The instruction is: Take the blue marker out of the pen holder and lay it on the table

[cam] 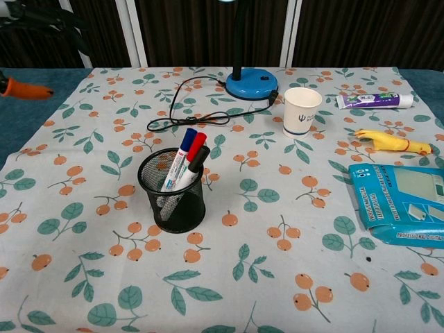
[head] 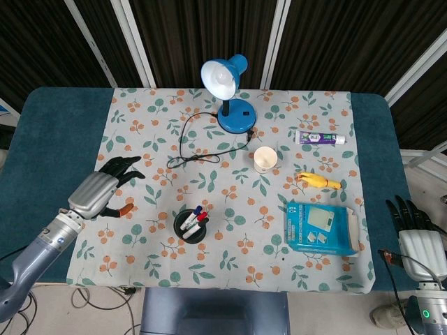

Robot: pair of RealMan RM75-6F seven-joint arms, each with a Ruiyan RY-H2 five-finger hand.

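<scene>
While head view shows right hand, chest view doesn't.

Bare cloth all round pen holder — lamp cord behind, paper cup well apart.

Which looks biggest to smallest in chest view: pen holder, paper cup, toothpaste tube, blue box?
1. blue box, though cut off at the frame edge
2. pen holder
3. paper cup
4. toothpaste tube
Cup and tube sit farther back, so nearness skews this.
</scene>
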